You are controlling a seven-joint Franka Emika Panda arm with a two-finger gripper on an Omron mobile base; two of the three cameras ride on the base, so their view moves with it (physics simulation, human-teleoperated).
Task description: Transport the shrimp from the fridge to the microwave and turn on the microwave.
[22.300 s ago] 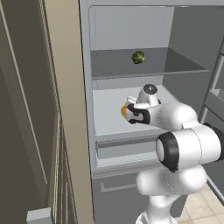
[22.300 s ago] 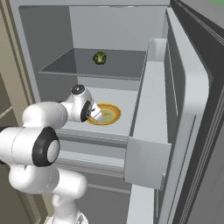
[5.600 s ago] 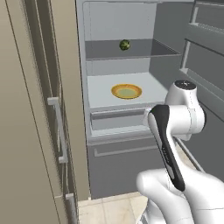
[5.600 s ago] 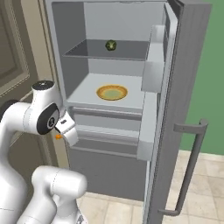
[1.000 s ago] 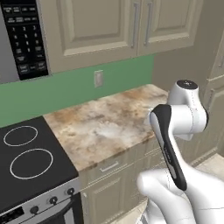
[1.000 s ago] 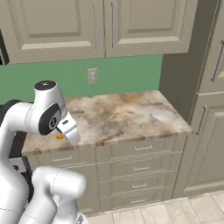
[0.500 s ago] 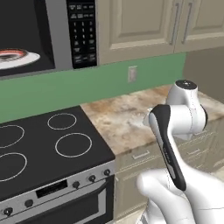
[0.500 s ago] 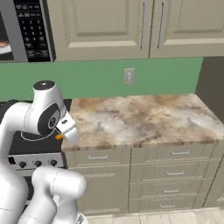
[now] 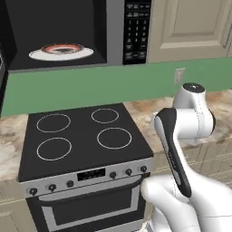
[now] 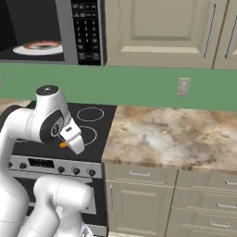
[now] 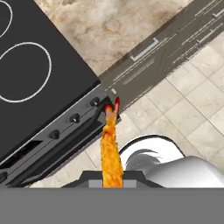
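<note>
In front of the stove: the base stands before the black stove (image 9: 86,136), with the arm folded close to its body.
Landmark: the microwave (image 9: 68,34), mounted directly above the stove, door open and cavity exposed.
Gripper: the gripper (image 10: 65,144) hangs well below the microwave, over the stove's front edge, pointing down toward the floor.
Jaws: pressed together, pinching the shrimp (image 11: 110,148); from the hand view the orange body runs up between them, its red tail end outermost.
Shrimp position: in the grip, well below and in front of the microwave cavity; a small orange spot at the gripper marks it in the right base view.
Microwave interior: a white plate (image 9: 61,53) with a reddish rim already sits on the cavity floor.
Keypad: the keypad (image 9: 136,31) lies on the right side of the microwave, just beside the cavity opening.
Beside the microwave: pale cupboards (image 10: 157,32) to its right; marbled worktop (image 10: 171,134) below those, beside the stove.
Step in hand, as judged: carrying the shrimp up to the cavity.
Advice: raise and re-aim the hand before reaching in; enter through the middle of the opening, clear of the frame and keypad column; lower onto the plate before spreading the jaws.
Risk, as judged: the piece is small; a release too high may bounce it off the plate.
</note>
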